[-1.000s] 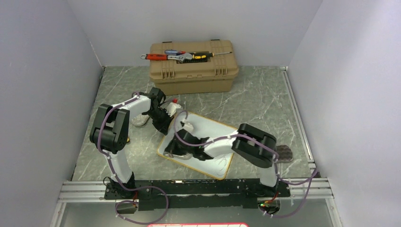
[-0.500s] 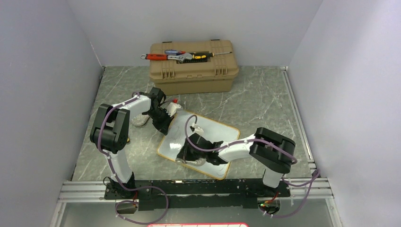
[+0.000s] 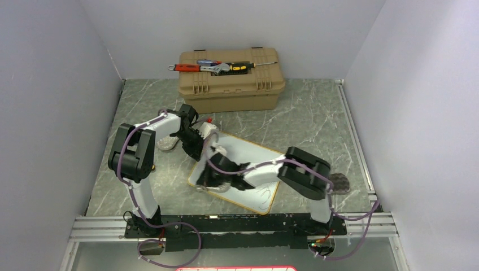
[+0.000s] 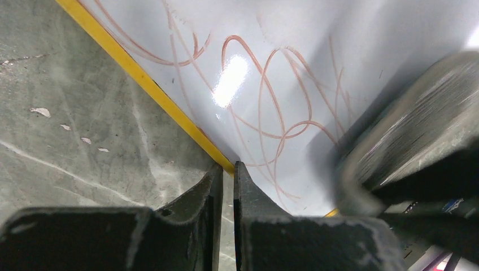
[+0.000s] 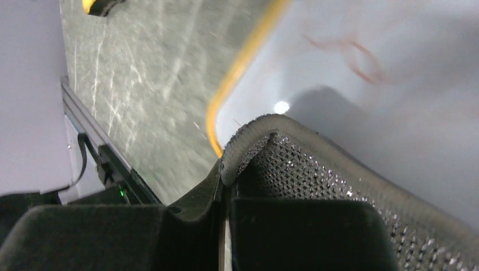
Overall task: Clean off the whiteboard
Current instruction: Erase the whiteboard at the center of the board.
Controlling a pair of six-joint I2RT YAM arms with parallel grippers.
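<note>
Both end effectors (image 4: 226,169) (image 5: 223,183) at whiteboard (image 3: 251,152) rim

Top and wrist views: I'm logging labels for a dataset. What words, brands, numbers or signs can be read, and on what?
No readable text in any view.
whiteboard: only loose reddish scribbles, no letters or numbers.
toolbox and the tools on its lid: any marking is too small to read.
wiping pad: no print shows.

The whiteboard (image 3: 254,155) lies askew on the marble tabletop (image 3: 316,118). The left arm (image 3: 152,127) and right arm (image 3: 262,172) meet over its left end, with a tan toolbox (image 3: 231,90) behind.
</note>
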